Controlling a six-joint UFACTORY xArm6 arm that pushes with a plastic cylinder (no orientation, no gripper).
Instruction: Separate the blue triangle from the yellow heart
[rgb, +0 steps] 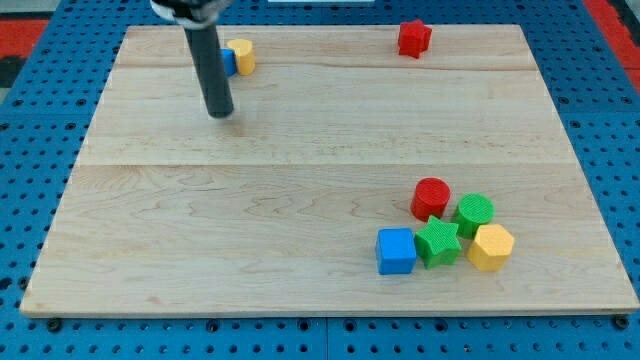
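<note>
The yellow heart (242, 56) sits near the board's top edge, left of centre. The blue triangle (228, 61) touches its left side and is mostly hidden behind my rod. My tip (219, 112) rests on the board just below and slightly left of this pair, a short gap away from them.
A red star (414, 38) sits at the top right of the wooden board (300, 200). At the lower right is a cluster: red cylinder (431, 198), green cylinder (475, 212), green star (438, 243), blue cube (396, 250), yellow hexagon (491, 246).
</note>
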